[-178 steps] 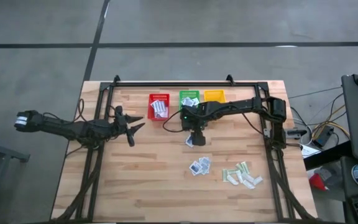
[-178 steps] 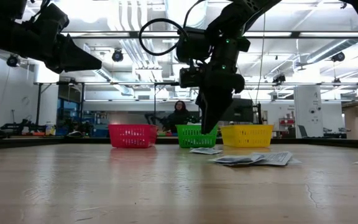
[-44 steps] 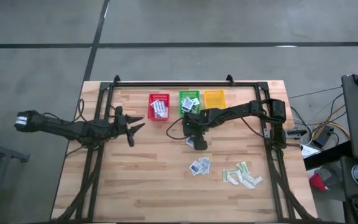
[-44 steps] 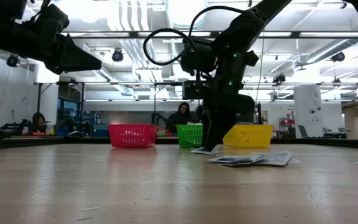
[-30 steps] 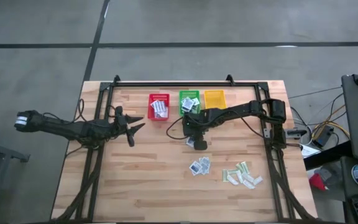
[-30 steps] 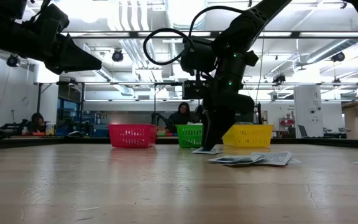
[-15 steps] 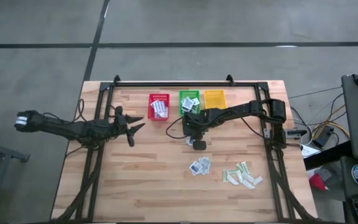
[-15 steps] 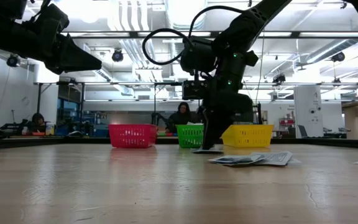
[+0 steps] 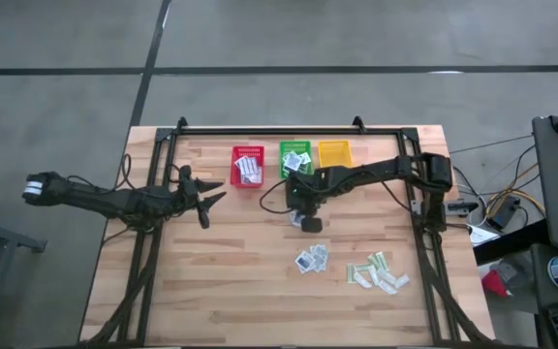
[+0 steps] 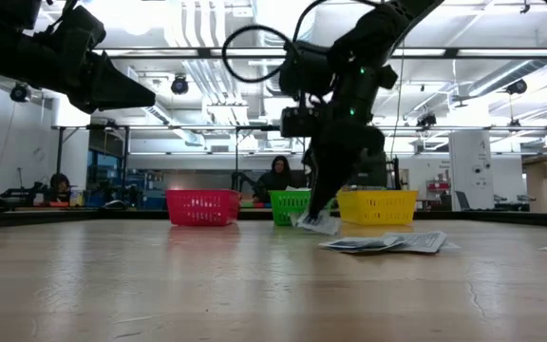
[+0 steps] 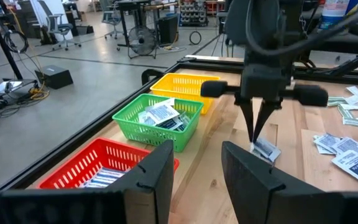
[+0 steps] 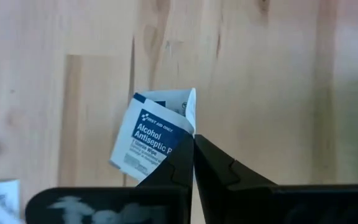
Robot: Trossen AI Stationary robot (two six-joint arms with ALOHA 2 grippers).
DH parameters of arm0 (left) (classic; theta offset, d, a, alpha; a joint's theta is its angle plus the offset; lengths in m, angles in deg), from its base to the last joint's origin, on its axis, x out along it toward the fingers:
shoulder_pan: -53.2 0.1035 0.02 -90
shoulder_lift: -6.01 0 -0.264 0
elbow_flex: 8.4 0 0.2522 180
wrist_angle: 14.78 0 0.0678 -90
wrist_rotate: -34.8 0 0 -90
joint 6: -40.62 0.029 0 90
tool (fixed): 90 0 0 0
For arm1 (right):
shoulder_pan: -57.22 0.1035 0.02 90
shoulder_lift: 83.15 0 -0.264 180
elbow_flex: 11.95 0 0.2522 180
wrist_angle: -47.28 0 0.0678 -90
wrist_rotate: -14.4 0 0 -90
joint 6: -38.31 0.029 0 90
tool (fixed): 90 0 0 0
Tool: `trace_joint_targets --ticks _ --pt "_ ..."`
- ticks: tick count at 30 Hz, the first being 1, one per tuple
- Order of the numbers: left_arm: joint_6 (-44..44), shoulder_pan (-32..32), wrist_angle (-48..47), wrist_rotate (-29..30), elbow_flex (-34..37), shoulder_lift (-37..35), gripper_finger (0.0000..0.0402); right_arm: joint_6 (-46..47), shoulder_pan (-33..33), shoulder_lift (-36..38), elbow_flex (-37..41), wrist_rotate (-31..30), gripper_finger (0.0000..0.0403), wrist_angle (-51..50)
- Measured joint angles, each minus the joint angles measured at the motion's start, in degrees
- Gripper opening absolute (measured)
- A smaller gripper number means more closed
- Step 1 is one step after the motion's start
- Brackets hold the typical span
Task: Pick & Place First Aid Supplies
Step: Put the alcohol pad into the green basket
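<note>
My right gripper [image 10: 323, 211] is mid-table in front of the green basket [image 9: 294, 157] and is shut on a small square white-blue packet [image 12: 154, 140] printed "Alcohol Antiseptic". The left wrist view also shows that packet [image 11: 266, 150] under the dark fingers. More first aid supplies lie flat on the wood: square white-blue packets [image 9: 311, 258] and pale strips [image 9: 378, 272] nearer the front. My left gripper [image 9: 206, 199] waits open at the table's left, above the wood, holding nothing. My right gripper pinches one corner of the packet [image 12: 186, 127] between its two fingertips [image 12: 182, 155]. The fingers come from above, slanting steeply down. The packet hangs tilted below them [image 10: 316, 225]; whether its lower end is off the table, I cannot tell.
A red basket [image 9: 247, 165], the green one and a yellow one [image 9: 334, 152] stand in a row at the far edge; the red and green hold packets. A black frame rail [image 9: 269, 130] runs along the back. People sit in the room beyond the table.
My right gripper has taken hold of the packet and risen a little. The packet lay flat on the wood and now hangs tilted from the fingertips, its held corner raised.
</note>
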Motion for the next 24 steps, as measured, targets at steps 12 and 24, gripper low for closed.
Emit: trace_joint_targets --ticks 12,24 --pt "0.0 0.0 0.0 0.0 0.0 0.1 0.0133 0.0 -0.2 1.7 -3.0 3.2 0.0008 -2.0" --pt "-1.2 0.0 0.0 -0.1 0.0 0.1 0.0133 -0.4 -0.1 -5.1 -2.9 5.8 0.0008 -1.9"
